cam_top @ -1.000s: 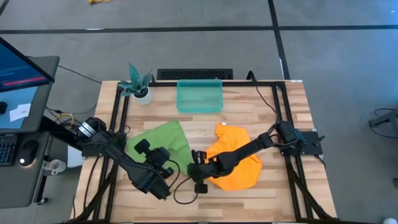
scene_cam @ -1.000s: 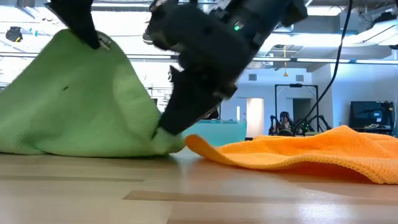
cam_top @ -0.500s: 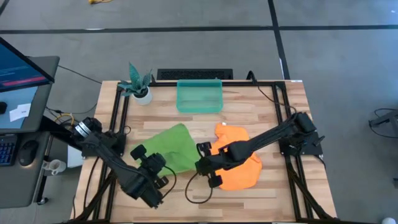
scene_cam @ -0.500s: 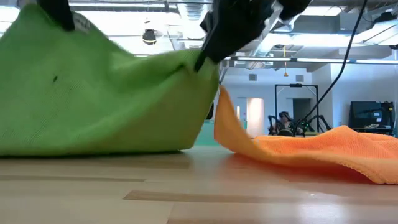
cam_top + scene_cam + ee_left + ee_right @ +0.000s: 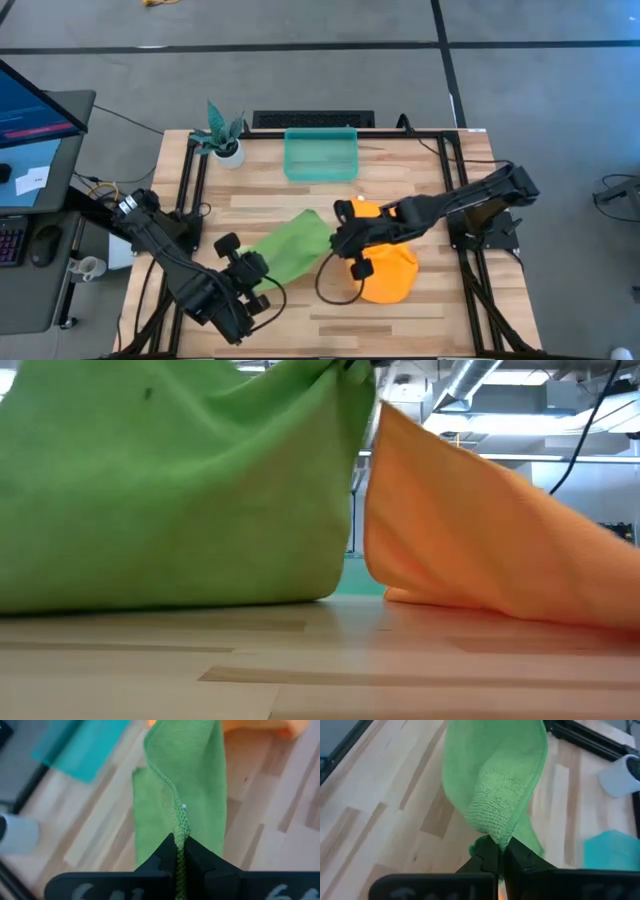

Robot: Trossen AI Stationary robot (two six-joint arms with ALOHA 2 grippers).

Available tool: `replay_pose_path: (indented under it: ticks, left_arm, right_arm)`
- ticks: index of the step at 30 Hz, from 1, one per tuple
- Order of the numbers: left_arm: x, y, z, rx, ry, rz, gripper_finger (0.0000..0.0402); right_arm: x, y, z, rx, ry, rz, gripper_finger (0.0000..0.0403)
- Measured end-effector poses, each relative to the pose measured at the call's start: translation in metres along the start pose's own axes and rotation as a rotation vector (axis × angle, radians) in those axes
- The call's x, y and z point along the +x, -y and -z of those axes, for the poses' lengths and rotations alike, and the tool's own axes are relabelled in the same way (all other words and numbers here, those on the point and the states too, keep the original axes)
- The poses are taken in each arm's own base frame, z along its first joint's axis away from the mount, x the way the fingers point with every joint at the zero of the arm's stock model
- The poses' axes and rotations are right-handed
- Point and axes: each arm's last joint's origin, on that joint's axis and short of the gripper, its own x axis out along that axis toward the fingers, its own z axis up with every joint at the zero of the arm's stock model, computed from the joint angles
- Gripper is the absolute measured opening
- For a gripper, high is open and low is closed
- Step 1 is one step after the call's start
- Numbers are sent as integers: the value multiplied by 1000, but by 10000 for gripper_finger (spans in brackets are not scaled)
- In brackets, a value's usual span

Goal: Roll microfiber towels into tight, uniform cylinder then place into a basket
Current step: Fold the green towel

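Note:
The lime green microfiber towel (image 5: pixel 292 245) hangs between my two grippers, and its lower fold (image 5: pixel 170 595) touches the table. My left gripper (image 5: pixel 262 268) is shut on its near-left end. My right gripper (image 5: pixel 337 237) is shut on its far-right end. The orange towel (image 5: pixel 385 268) lies bunched under my right arm. In the low view its left part (image 5: pixel 440 510) stands up steeply beside the green towel. Whether my right gripper's fingers have hold of the orange towel too, I cannot tell. The teal basket (image 5: pixel 320 155) stands at the table's far middle. My left gripper pinches the green towel's stitched edge (image 5: pixel 179 832) between its two fingers, slanting down from the near left. The cloth runs away from the fingers as a narrow folded band. My right gripper pinches a bunched corner of the green towel (image 5: pixel 497 832) between its two fingers, slanting down from the right. The cloth hangs in a loose fold.
A white pot with a teal plant (image 5: pixel 225 140) stands at the far left corner. Black frame rails (image 5: pixel 190 190) run along the table's left and right sides. Bare wood (image 5: pixel 420 320) lies along the near edge. A monitor (image 5: pixel 30 110) stands off the table's left.
Both grippers have risen with the green towel, the right one more, and the right one has also gone toward the far right. The towel's left end was already held up; now its right end has been lifted too. The orange towel's left part has come up with it and bunched narrower.

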Motion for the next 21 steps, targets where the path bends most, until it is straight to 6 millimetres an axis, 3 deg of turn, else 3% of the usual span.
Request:
replay_pose_path:
  ticks: [3, 8, 13, 17, 21]
  left_arm:
    - [-4, -2, -8, 35, 76, -12, 2]
    - [-5, -7, -20, 77, 175, -59, 2]
    - [2, -12, -28, 122, 170, -91, 2]
    - [7, -15, -33, 237, 153, -115, 2]
    - [12, -18, -38, 305, 140, -138, 2]
  right_arm:
    - [-13, 3, 5, 15, -37, 33, 21]
    - [-24, 5, 10, 33, -112, 298, 22]
    - [-25, 8, 13, 48, -148, 318, 22]
    - [-30, 14, 14, 60, -185, 609, 22]
    - [-31, 19, 15, 45, -203, 666, 22]
